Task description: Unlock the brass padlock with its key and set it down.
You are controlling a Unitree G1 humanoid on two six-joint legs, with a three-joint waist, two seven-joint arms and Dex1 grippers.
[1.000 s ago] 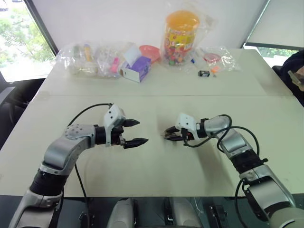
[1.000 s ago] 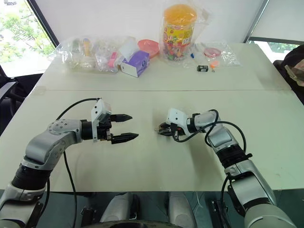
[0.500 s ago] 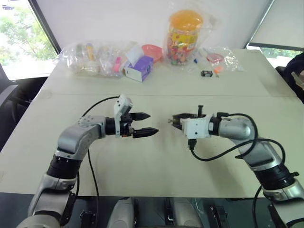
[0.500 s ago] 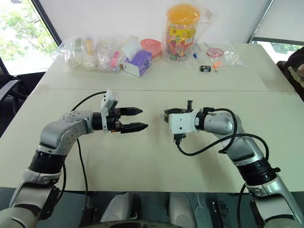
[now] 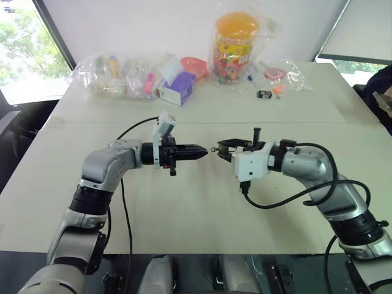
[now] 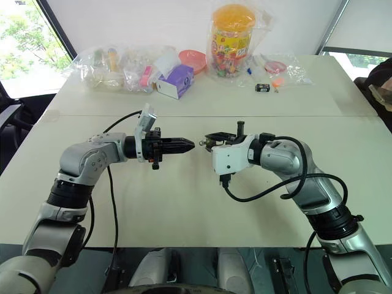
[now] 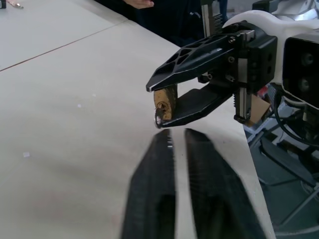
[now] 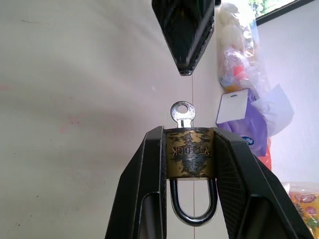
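Our right fingers pinch the brass padlock; its key points at our nearly pressed-together left fingers, just ahead.

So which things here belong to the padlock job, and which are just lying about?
In the job:
- small brass padlock with silver shackle, clamped in the right gripper
- small silver key sticking out of the padlock
- left gripper, shut, tip just short of the key

Lying about, at the table's far edge:
- orange-lidded clear candy jar
- purple and white box
- small black item
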